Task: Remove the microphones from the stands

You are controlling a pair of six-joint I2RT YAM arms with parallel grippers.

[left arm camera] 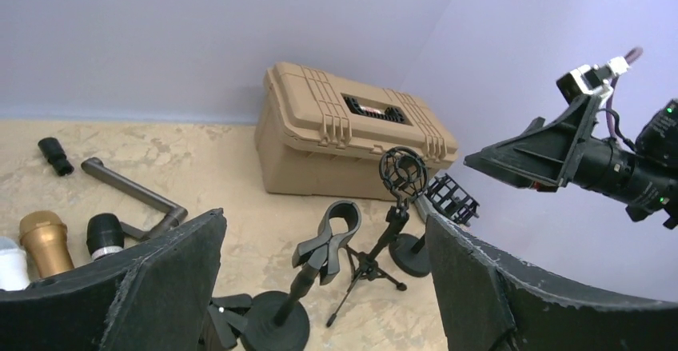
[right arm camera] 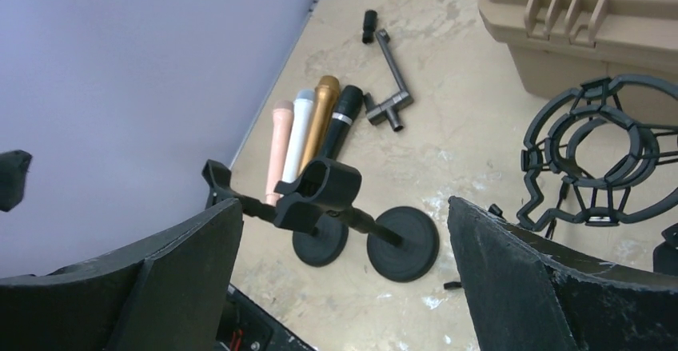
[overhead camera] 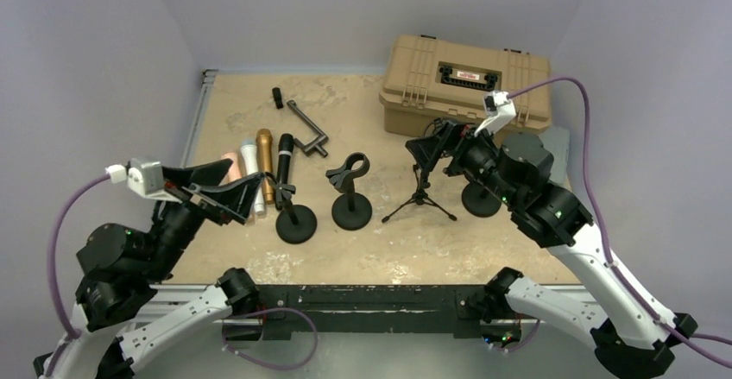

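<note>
Both arms hang above the table (overhead camera: 371,107) with nothing in hand. The left gripper (overhead camera: 244,174) and the right gripper (overhead camera: 427,137) each have their fingers spread about as wide as they go, and neither touches a mic or a stand. The black mic (overhead camera: 285,159) lies beside three other mics (overhead camera: 249,165) at the left of the table, its tail end clear of the empty clip (overhead camera: 285,192) of the left stand (overhead camera: 296,224). The middle stand (overhead camera: 351,211) and the tripod (overhead camera: 420,196) carry no mic. The tan case (overhead camera: 466,81) sits shut behind them.
</note>
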